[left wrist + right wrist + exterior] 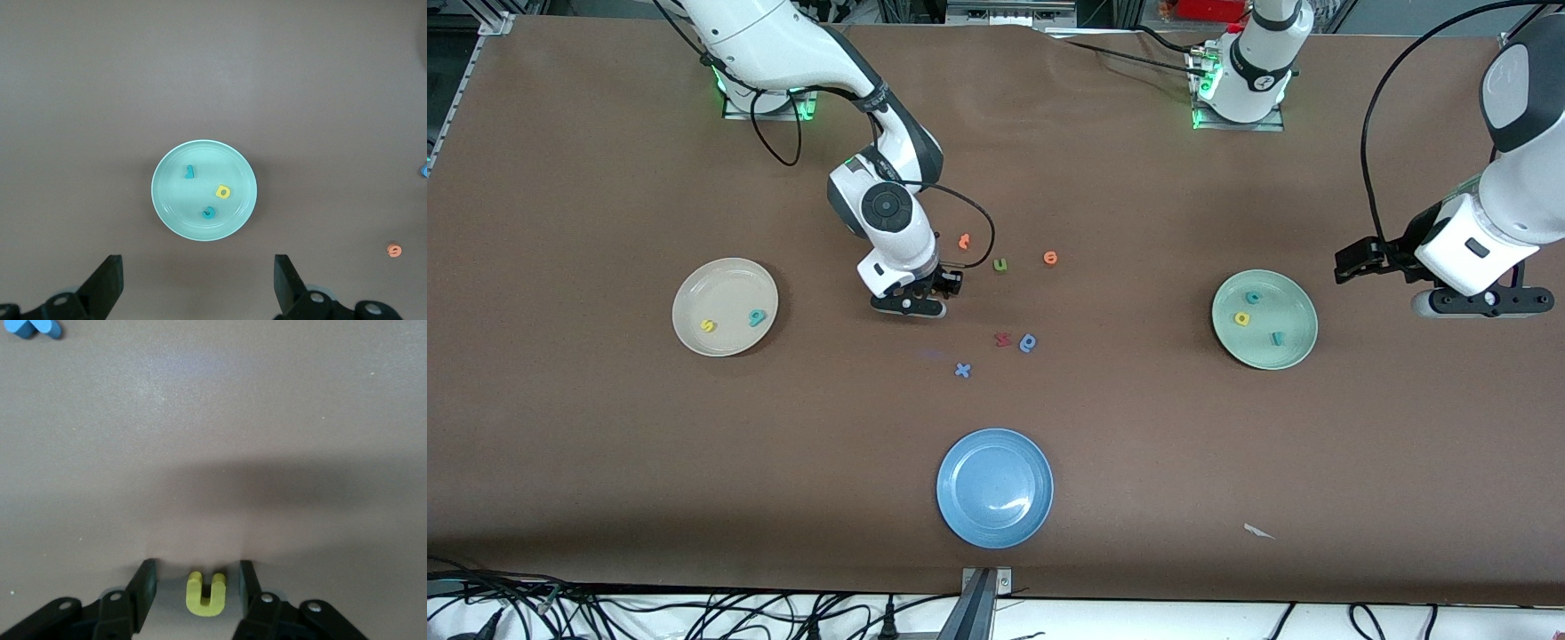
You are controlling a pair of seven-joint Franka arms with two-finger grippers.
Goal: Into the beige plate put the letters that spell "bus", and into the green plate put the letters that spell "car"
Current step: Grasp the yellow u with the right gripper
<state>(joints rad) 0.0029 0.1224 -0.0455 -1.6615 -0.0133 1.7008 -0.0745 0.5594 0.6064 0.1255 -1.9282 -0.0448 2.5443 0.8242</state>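
My right gripper [197, 568] is down at the table near its middle, its [911, 307] fingers open on either side of the yellow u [205, 593] with a gap on each side. The u lies flat and is hidden in the front view. The beige plate [694, 289] holds a yellow s [708, 326] and a teal b [757, 317]. The green plate [1294, 311] holds a teal c [1253, 298], a yellow a [1241, 318] and a teal r [1277, 338]. My left gripper [1480, 302] waits open and empty beside the green plate [177, 200], toward the left arm's end.
Loose letters lie around the right gripper: an olive u [1000, 265], two orange ones [964, 241] [1050, 258], a red one [1003, 339], a blue round one [1029, 342] and a blue x [962, 370]. A blue plate [994, 487] sits nearest the front camera.
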